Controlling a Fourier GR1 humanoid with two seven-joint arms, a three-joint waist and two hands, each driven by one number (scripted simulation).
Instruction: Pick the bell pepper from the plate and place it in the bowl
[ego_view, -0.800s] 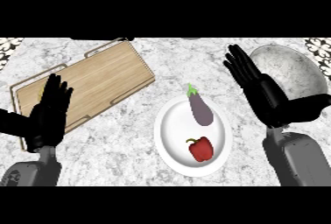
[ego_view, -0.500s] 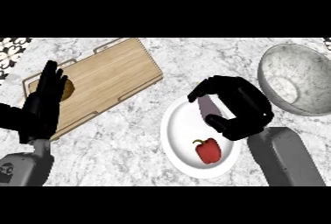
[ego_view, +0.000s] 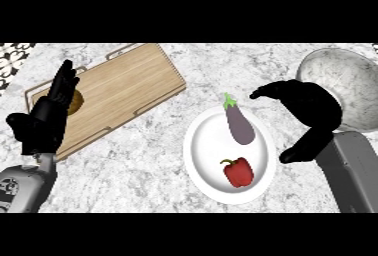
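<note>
A red bell pepper (ego_view: 238, 171) lies on the near half of a white plate (ego_view: 205, 150), with a purple eggplant (ego_view: 240, 123) on the far half. To the upper right stands a speckled grey bowl (ego_view: 353, 82). My right hand (ego_view: 314, 107) hovers over the plate's right rim, between plate and bowl. Its fingers arch toward the eggplant's stem and its thumb points down near the rim, wide apart, holding nothing. The pepper lies left of and below that hand, untouched. My left hand (ego_view: 46, 120) rests open at the left, fingers up.
A wooden cutting board (ego_view: 122, 92) lies at the upper left, with a small brown round thing (ego_view: 77, 100) on it, partly behind my left hand. Marble counter shows between the board and the plate.
My right hand has shifted right, off the plate's far half, uncovering the eggplant. The left hand has barely moved.
</note>
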